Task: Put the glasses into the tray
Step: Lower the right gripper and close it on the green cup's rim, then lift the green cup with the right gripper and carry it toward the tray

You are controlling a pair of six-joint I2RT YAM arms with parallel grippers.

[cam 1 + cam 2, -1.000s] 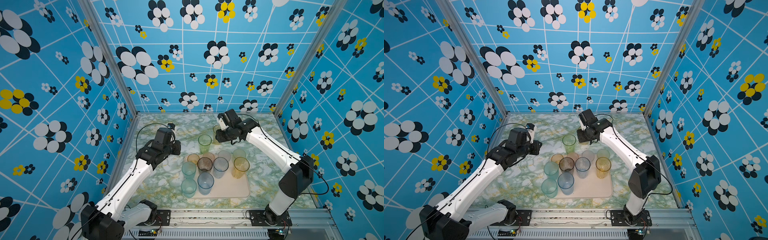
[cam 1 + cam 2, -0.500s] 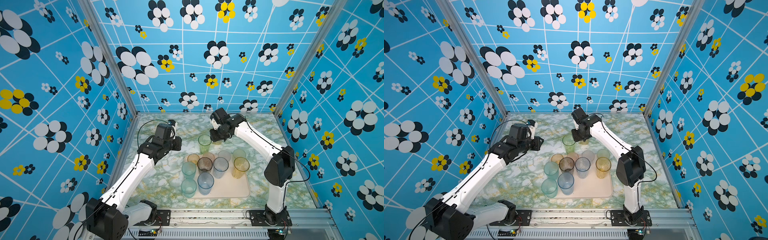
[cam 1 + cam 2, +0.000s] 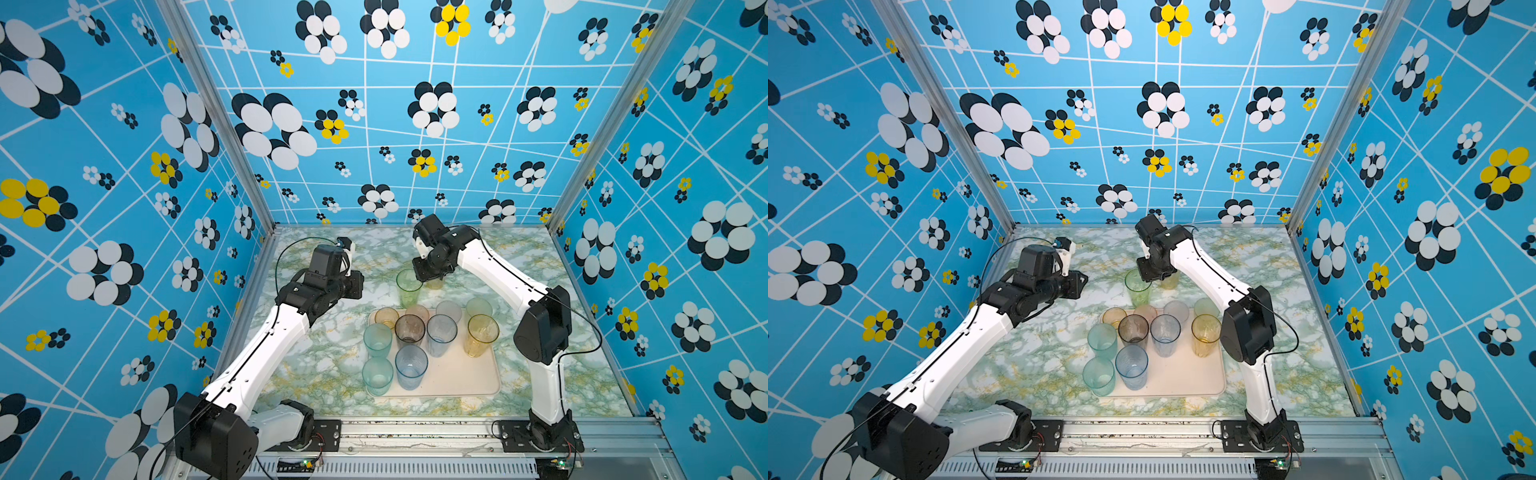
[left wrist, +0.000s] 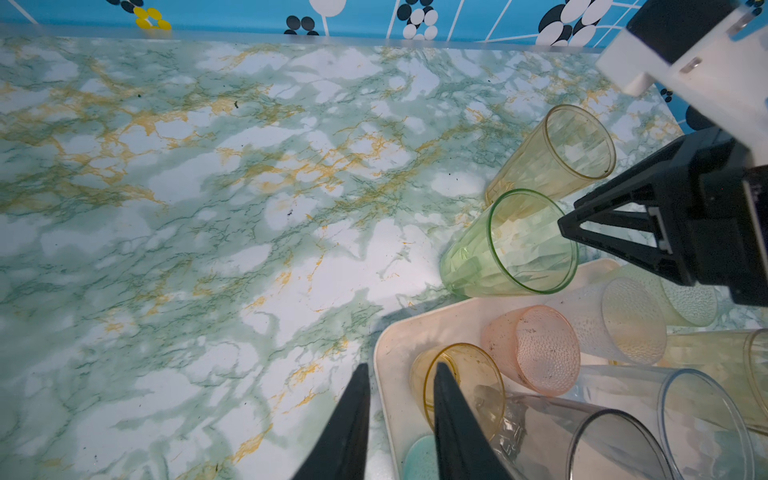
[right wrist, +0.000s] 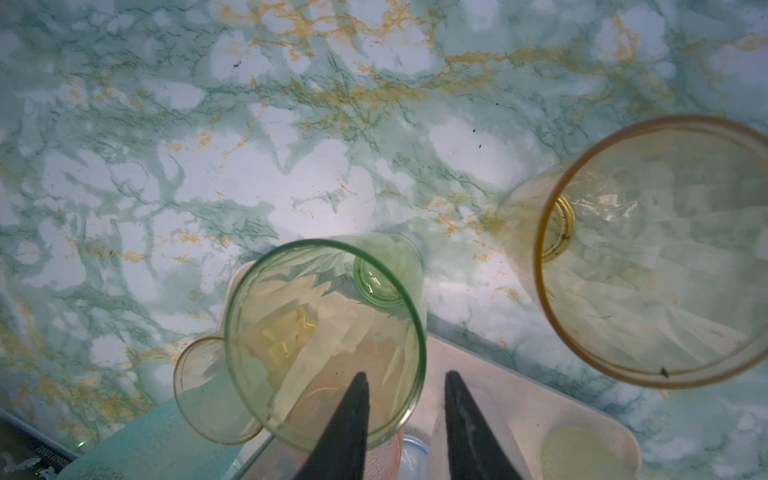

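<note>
Both top views show most glasses (image 3: 409, 330) on the tray (image 3: 465, 378). Just beyond it stand a green glass (image 3: 408, 286) and an amber glass (image 4: 552, 158). On the left gripper (image 4: 401, 365) the jaws are slightly apart and empty. On the right gripper (image 5: 406, 376) they are apart, straddling the green glass's rim.

Top views high, front, angled down, wrist views close, both catching green glass (image 4: 469, 266), right blurred, likely nearest

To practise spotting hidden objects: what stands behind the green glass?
A yellow glass stands upright on the table, behind and right of the green glass. The right gripper hides most of it in both top views.
</note>
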